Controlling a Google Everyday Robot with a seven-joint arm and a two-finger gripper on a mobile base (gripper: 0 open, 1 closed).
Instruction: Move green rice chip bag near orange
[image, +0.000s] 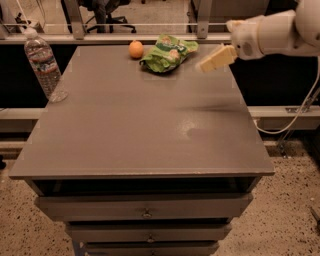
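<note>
- The grey desk (140, 130) has closed drawers (145, 207) with small knobs along its front.
- A clear water bottle (44, 65) stands at its left edge.
- The tool (216, 58) hangs above the far right side, holding nothing; whether it is apart or together, I cannot tell.
- The green rice chip bag (167, 52) lies at the far edge, just left of the tool, its print unreadable.
- The orange (136, 49) sits just beside the bag's left end.

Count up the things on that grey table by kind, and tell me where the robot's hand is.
Fruit: 1, the orange
Snack bags: 1, the green rice chip bag
Bottles: 1, the water bottle
Total: 3
The gripper hovers over the table beside the bag, not touching it.
</note>
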